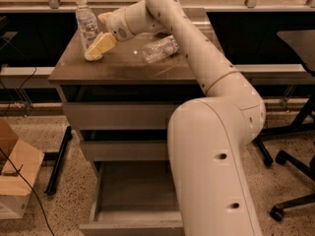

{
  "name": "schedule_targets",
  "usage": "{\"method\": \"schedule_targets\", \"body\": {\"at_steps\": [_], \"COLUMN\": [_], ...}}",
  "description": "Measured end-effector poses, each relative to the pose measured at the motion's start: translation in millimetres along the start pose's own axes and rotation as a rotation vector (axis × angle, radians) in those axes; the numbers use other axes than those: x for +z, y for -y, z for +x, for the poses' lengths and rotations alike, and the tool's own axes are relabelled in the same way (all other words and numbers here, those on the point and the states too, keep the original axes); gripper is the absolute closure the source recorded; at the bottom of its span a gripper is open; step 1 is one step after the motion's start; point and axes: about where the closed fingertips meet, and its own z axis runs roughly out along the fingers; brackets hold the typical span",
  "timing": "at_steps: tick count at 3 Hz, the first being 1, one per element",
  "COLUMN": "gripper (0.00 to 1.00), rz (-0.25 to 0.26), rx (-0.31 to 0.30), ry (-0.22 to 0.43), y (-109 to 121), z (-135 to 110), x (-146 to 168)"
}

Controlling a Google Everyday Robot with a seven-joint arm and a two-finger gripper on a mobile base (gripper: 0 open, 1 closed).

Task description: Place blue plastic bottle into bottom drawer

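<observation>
The blue plastic bottle (pixel 86 22) stands upright at the back left of the cabinet top, with a white cap and a pale label. My gripper (pixel 96 36) reaches over the top from the right, open, with its cream fingers (pixel 101 45) right beside the bottle, on its right. It holds nothing. The bottom drawer (pixel 98 200) is pulled out below, and its grey inside shows. My arm hides the drawer's right part.
A clear ribbed bottle (pixel 160 48) lies on its side at the middle of the cabinet top (pixel 128 68). The two upper drawers (pixel 113 114) are shut. A cardboard box (pixel 15 178) sits on the floor at left. Office chair legs (pixel 290 151) stand at right.
</observation>
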Motion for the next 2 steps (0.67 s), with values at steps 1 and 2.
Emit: {"method": "schedule_targets", "body": {"at_steps": [1,2], "gripper": [0.0,0.18], "rz": [-0.003,-0.016], "rx": [0.007,0.02], "ry": [0.052,0.094], "y": [11,18], "z": [-2,0], "x": [18,33]}}
